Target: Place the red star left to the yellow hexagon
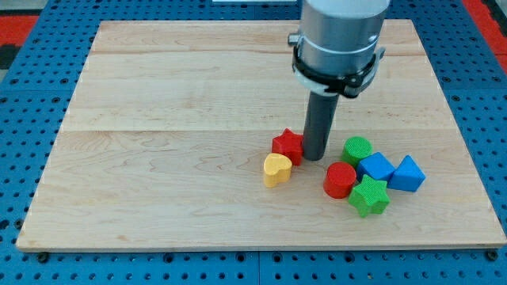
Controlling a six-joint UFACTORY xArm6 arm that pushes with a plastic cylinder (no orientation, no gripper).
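The red star [287,146] lies on the wooden board [174,119] right of centre. My tip [314,157] stands right against the star's right side. A yellow block [276,169] with a heart-like shape lies just below and left of the star, touching it or nearly so. I see no yellow block with a clear hexagon shape.
A cluster lies at the view's right: a green cylinder [357,148], a red cylinder [340,180], a green star [369,196], a blue block [375,167] and a blue wedge-like block [407,174]. The arm's grey body [339,36] hangs over the board's top.
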